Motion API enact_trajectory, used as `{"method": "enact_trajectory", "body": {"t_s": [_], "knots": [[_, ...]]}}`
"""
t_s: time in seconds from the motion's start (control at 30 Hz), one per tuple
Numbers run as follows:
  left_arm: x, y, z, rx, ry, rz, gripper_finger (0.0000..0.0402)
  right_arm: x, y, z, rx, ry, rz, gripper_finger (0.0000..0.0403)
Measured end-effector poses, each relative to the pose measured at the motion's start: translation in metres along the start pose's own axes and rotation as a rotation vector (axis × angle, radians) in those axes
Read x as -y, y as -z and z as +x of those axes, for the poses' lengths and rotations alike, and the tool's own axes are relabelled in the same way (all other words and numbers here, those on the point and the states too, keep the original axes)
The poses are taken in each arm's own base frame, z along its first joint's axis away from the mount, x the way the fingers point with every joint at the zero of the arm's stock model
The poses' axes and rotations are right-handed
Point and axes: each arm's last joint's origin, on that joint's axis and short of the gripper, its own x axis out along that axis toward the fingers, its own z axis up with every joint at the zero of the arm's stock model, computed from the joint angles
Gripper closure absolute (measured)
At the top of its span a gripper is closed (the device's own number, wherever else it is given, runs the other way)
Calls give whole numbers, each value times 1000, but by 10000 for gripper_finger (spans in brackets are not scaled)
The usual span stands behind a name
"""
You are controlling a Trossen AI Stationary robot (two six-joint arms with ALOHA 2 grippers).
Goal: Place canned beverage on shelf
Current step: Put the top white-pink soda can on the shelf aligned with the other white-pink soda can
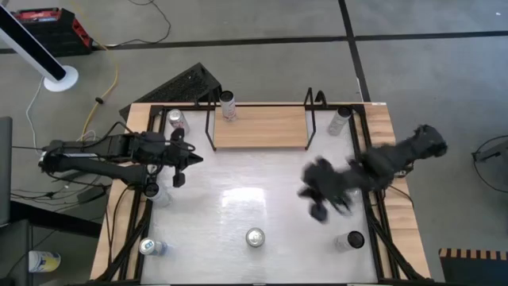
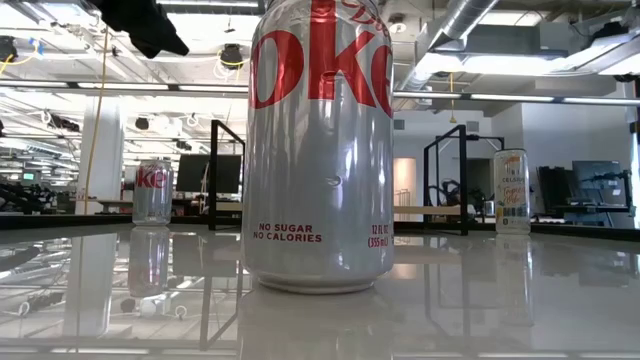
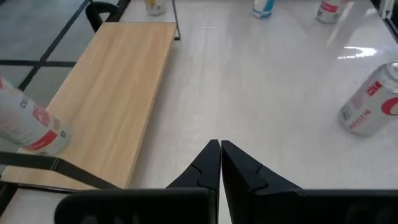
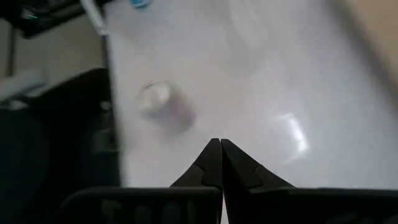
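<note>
The shelf (image 1: 260, 127) stands at the far edge of the white surface (image 1: 214, 230), with one can (image 1: 228, 104) upright on its left end and the rest of the board bare. Several cans are scattered off it. The one that matters most, in my judgement, is the dark-topped can standing upright at the near right, its long axis vertical.

The right pincer (image 1: 319, 208) hovers closed and empty over the right half of the surface, and this can lies to its right and nearer the front edge. A silver can stands at the near middle, on its near left.

The left pincer (image 1: 178, 177) is also closed and empty, at the left side, farther from the dark-topped can.

So the right arm looks the better placed; it must open before descending.
</note>
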Motion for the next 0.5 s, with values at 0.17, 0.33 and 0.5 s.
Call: {"method": "enact_trajectory", "body": {"t_s": [0.17, 0.33, 0.5], "knots": [[7, 0, -1, 1, 112, 4, 401, -53, 62, -23, 14, -69, 147, 382], [14, 0, -2, 4, 173, 21, 401, -87, 116, -22, -85, -71, 350, 382], [17, -4, -3, 45, 184, 37, 401, -81, 144, -18, -248, 153, 542, 383]]}}
